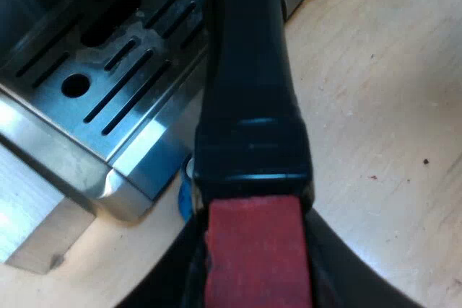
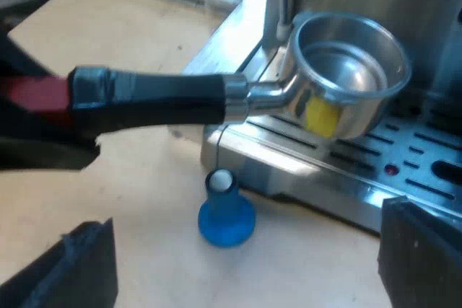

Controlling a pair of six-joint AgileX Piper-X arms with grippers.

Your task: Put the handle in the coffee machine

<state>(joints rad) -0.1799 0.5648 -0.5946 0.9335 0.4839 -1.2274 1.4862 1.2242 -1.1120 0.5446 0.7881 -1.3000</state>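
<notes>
Clamping holder handle (image 1: 249, 70): left claw (image 1: 253, 214) | right claw (image 2: 245, 265) apart | blue tamper (image 2: 225, 214) beside machine (image 2: 310, 171)

Blue tamper (image 2: 226, 218), red-ended black handle (image 2: 151, 97)

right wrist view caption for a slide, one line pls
Empty metal holder held level over the espresso machine's drip tray, blue tamper standing on the table beside the tray.
</notes>
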